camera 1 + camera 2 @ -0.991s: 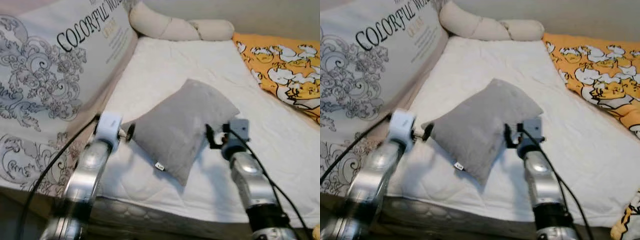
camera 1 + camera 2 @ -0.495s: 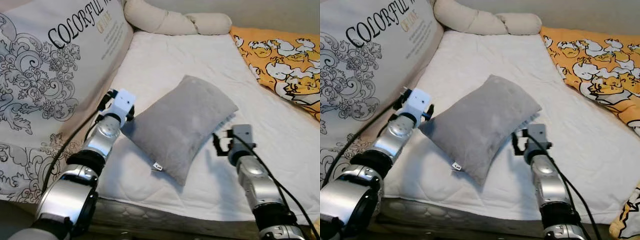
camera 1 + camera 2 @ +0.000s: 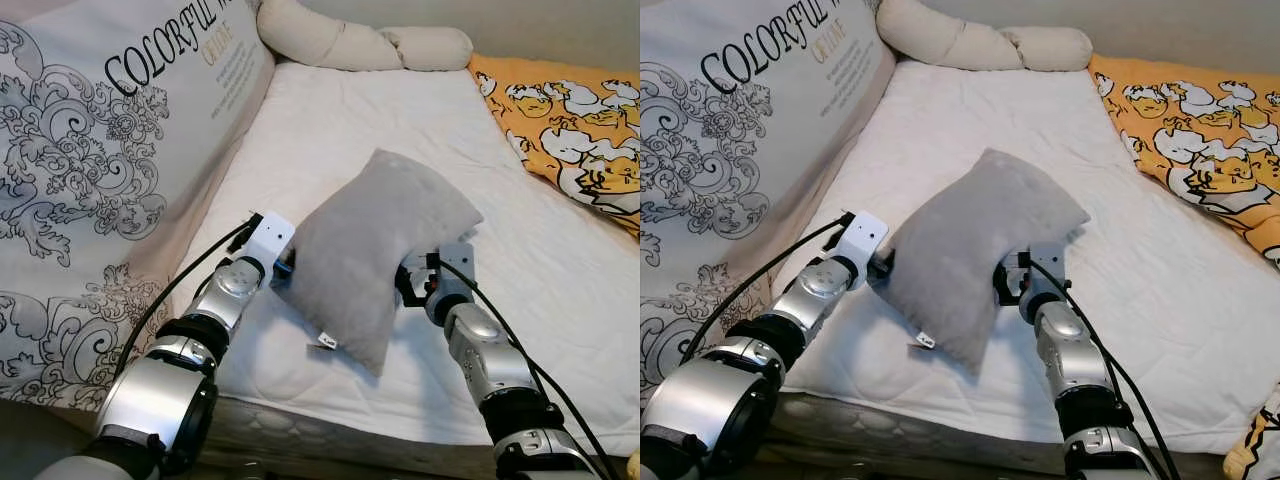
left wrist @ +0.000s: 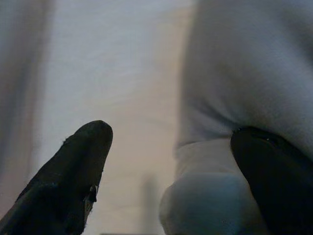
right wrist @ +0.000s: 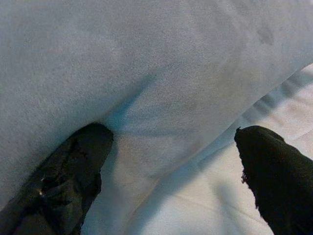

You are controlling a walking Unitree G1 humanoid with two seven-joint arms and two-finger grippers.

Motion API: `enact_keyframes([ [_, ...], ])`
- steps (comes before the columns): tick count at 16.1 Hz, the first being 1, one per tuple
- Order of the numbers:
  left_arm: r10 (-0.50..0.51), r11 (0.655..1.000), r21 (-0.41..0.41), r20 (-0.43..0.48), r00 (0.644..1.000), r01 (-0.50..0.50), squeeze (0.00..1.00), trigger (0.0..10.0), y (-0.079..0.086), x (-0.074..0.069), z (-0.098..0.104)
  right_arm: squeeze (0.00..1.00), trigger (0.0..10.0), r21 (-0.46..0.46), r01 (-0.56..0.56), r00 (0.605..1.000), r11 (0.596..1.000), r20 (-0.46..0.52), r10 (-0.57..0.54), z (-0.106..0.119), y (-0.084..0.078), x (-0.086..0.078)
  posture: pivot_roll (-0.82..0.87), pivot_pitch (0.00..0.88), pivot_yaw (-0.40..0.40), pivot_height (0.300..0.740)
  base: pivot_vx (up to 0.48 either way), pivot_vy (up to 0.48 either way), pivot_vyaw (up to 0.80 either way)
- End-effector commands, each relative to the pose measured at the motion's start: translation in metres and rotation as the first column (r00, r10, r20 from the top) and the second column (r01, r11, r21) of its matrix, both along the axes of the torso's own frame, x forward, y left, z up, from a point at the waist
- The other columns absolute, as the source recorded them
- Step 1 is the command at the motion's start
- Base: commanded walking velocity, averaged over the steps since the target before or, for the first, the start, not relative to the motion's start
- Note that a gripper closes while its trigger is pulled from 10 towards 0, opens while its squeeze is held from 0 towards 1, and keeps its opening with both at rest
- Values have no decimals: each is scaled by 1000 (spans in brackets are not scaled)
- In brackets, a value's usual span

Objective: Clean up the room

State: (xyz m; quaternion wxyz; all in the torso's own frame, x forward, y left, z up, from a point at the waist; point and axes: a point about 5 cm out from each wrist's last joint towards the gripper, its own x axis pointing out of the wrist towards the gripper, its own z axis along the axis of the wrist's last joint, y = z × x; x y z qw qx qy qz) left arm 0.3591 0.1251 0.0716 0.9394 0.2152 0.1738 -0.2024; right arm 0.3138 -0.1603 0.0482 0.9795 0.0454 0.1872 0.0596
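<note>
Pillow [image 3: 378, 250], grey and plump, sat near the front edge of the bed [image 3: 350, 120], lying flat and turned at an angle, and I had one claw pressed in against each flank. My left claw [image 3: 283, 266] was against its left side, low down near the mattress, and my right claw [image 3: 412, 285] was tucked under the overhang on its right side. The squeeze from both sides had pressed the pillow in only a little, which I judged was why it still lay flat.

In the left wrist view my fingers [image 4: 73, 171] stood well spread, the grey fabric bulging toward one of them with the white sheet beyond; nothing was pinched between them. In the right wrist view the other fingers [image 5: 68, 181] were also wide apart, one nudged into the pillow's soft underside where the cloth dimpled, the other over the sheet. So neither claw had a grip; I was holding the pillow by pressing it between my two arms, which suited something this soft and too bulky for one claw.

The big printed cushion [image 3: 110, 150] leaned along the left of the bed, a cream bolster [image 3: 350, 45] lay at the head, and an orange patterned blanket [image 3: 570, 130] covered the right side. I judged the pillow belonged up near the bolster, and that a loose press might let it slip.
</note>
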Motion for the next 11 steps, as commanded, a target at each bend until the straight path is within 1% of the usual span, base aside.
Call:
enact_keyframes([
  [1, -109, 993, -55, -64, 992, 105, 341, 10000, -9, -6, -5, 0, 10000, 55, -17, 1000, 998, 27, 15, 7, 3, 6, -67, 0, -8, 740, 0, 0, 0],
  [2, -149, 987, -69, -87, 985, 144, 341, 10000, -9, -8, -7, 0, 10000, 73, -19, 999, 997, 27, 17, 8, 2, 7, -67, 0, -8, 740, 0, 0, 0],
  [4, -316, 945, -148, -176, 932, 292, 345, 10000, -8, -18, -13, 0, 10000, 138, -31, 999, 990, 14, 30, 9, -2, 10, -59, 0, -11, 740, 0, 0, 0],
  [5, -391, 915, -192, -203, 898, 355, 345, 10000, -6, -22, -14, 0, 10000, 171, -37, 999, 984, 10, 36, 10, -4, 10, -59, 0, -11, 740, 0, 0, 0],
  [6, -444, 891, -216, -219, 869, 400, 349, 10000, -1, -25, -14, 0, 10000, 205, -61, 998, 977, 11, 60, 12, -4, 10, -59, 0, -11, 740, 0, 0, 0],
  [7, -468, 878, -230, -221, 856, 421, 345, 10000, 1, -27, -13, 0, 10000, 224, -81, 997, 971, 14, 79, 12, -3, 9, -59, 0, -11, 740, 0, 0, 0],
  [8, -489, 863, -254, -205, 848, 436, 345, 10000, 6, -27, -10, 0, 10000, 255, -121, 993, 959, 20, 120, 14, 0, 7, -57, 0, -5, 740, 0, 0, 0],
  [9, -469, 861, -284, -126, 874, 422, 353, 10000, 13, -22, 3, 0, 10000, 292, -202, 979, 935, 30, 202, 16, 2, 1, -52, 0, -8, 740, 0, 0, 0],
  [10, -469, 861, -284, -126, 874, 422, 353, 10000, 13, -22, 3, 0, 10000, 292, -202, 979, 935, 30, 202, 16, 2, 1, -52, 0, -8, 740, 0, 0, 0],
  [11, -508, 827, -324, -80, 858, 459, 353, 10000, 18, -24, 11, 0, 10000, 305, -252, 967, 918, 35, 254, 17, -3, -3, -46, 0, -12, 740, 0, 0, 0],
])
